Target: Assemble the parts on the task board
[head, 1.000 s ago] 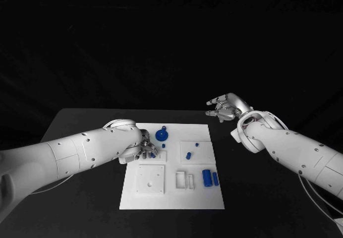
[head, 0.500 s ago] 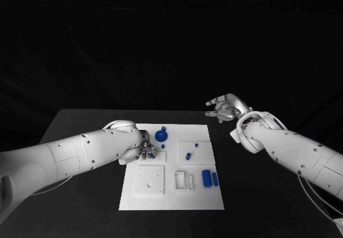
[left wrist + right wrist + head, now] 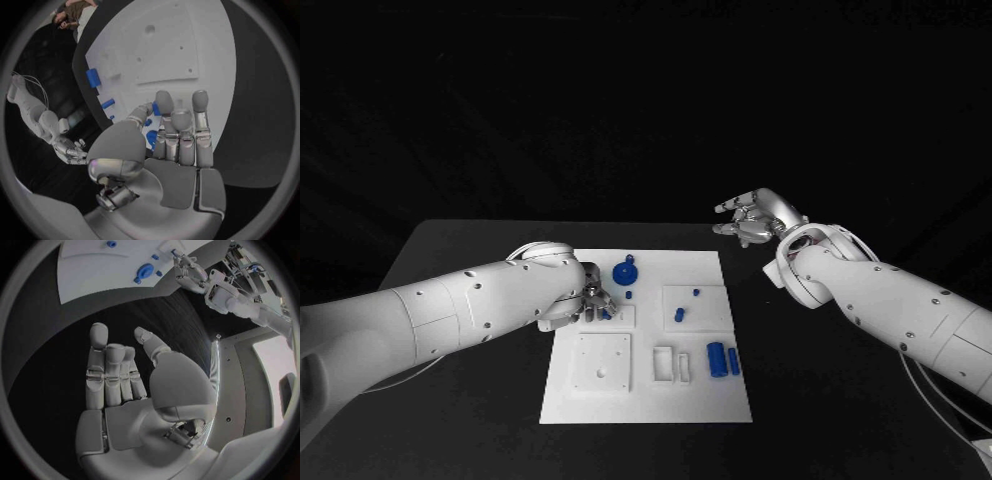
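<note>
While the left hand rests low on the task board, fingers closing on a small blue part at its left-side recess, the right hand hovers spread and empty, well apart beyond the board's far-right corner above the worktop.

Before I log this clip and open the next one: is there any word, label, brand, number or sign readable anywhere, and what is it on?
None: no readable text in any view.
White rectangular task board: plain, with holes and slots, no print.
Small blue plastic parts: no markings.
Silver left hand and silver right hand: no legible label.
Black table: bare of writing.
</note>
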Motion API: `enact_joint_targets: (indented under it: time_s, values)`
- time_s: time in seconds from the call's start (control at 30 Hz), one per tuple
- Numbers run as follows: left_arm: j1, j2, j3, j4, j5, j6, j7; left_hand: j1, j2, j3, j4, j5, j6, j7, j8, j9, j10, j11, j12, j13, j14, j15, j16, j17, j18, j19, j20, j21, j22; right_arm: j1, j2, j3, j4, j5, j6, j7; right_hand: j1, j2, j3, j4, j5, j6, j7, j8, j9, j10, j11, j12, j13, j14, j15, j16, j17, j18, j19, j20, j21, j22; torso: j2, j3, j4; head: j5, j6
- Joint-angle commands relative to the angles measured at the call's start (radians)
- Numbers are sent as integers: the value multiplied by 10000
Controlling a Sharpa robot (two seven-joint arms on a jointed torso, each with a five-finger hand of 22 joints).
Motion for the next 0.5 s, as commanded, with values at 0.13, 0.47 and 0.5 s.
enact_joint_targets:
  time_s: [0.13,0.47,0.5]
  values:
    - [-18,-9,-4,14,-107,360,21,108,46,1846,-1763,-34,352,-283,33,9,198,-45,-43,24,36,24,1,-17,140,19,17,-47,190,1,10,7,11,29,126,23,11,-116,79,3,39,31,5,39,-3,3,-39,-28,-16,17,-18,-28,-4,206,329,-6,0,8,0,2,-4,-9,-8]
    - [-33,3,-4,7,-115,214,69,163,34,1801,-1700,-88,346,-274,37,-187,213,-36,-66,18,43,28,-23,-23,146,35,24,-73,187,1,18,7,10,38,131,26,5,-108,56,15,42,27,5,38,-3,-3,-39,-30,-24,20,-18,-28,-1,206,330,-6,-2,-4,5,8,-5,-14,5]
    - [-36,9,-3,1,-115,192,76,160,33,1797,-1694,-105,347,-276,37,-183,210,-37,-67,19,39,27,-31,-34,146,36,24,-76,186,1,20,7,9,39,131,26,5,-108,56,15,42,27,5,38,-3,-3,-39,-30,-24,20,-18,-28,-1,206,330,-6,-2,-4,6,8,-4,-14,12]
